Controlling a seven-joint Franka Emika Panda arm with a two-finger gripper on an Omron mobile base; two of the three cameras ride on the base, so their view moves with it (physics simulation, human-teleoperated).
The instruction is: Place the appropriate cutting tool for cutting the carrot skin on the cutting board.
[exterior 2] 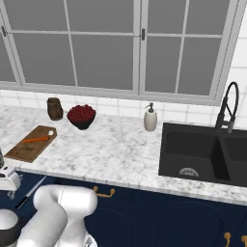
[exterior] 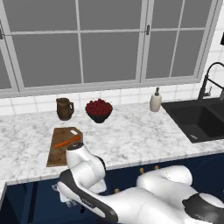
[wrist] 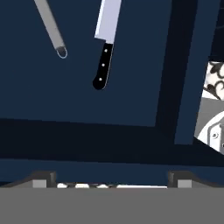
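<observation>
In the hand view I look down into an open dark blue drawer (wrist: 87, 100). The cutting tool's slim grey handle (wrist: 50, 24) lies at the top left, ending in a small ring; its head is cut off by the frame edge. A black-handled knife (wrist: 105, 48) lies beside it to the right. My gripper (wrist: 111, 179) hangs above the drawer, open and empty, well short of both tools. The brown cutting board (exterior: 56, 157) lies on the counter's left part with the orange carrot (exterior: 68, 141) on it. The board (exterior 2: 21, 150) and carrot (exterior 2: 36, 139) also appear in the right base view.
Behind the board stand a brown jug (exterior: 64, 108) and a dark bowl of red fruit (exterior: 99, 109). A soap dispenser (exterior: 155, 100) stands by the black sink (exterior: 199, 118) and its faucet (exterior: 209, 81) on the right. The drawer's wall (wrist: 188, 87) rises to the right of the knife.
</observation>
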